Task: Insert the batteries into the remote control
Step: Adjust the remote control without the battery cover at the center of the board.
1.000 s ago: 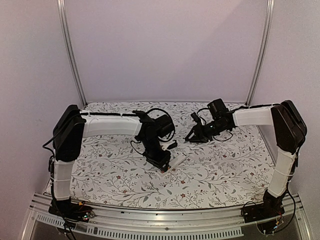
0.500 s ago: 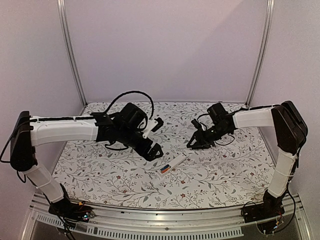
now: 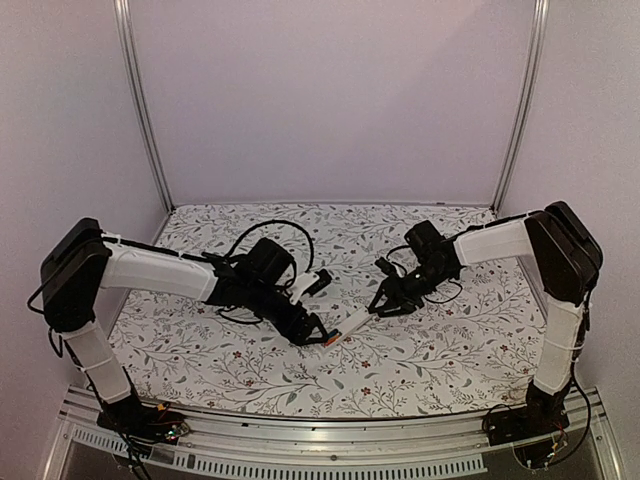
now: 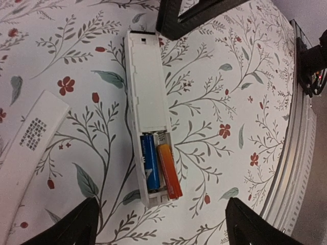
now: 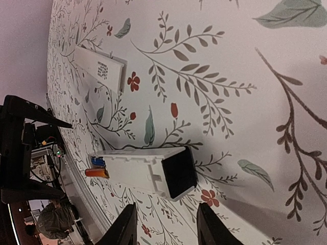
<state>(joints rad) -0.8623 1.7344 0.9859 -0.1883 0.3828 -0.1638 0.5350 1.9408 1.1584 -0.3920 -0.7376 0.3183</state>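
We saw remote control (image 4: 145,97) flat mid-table (image 3: 450,340), between both grippers. Blue battery (image 4: 149,166) and orange battery (image 4: 167,171) sat side by side in recess at its near end. Left gripper (image 4: 163,203) hovered over that end, jaws wide, empty. Right gripper (image 5: 166,209) stood partly open at far end, nothing between fingers. Loose white cover (image 4: 30,153) lay nearby, apart.

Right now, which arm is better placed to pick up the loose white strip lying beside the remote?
Left. The left gripper, open, hangs by the battery end of the remote control, the white strip beside its finger. The right gripper is at the far end.
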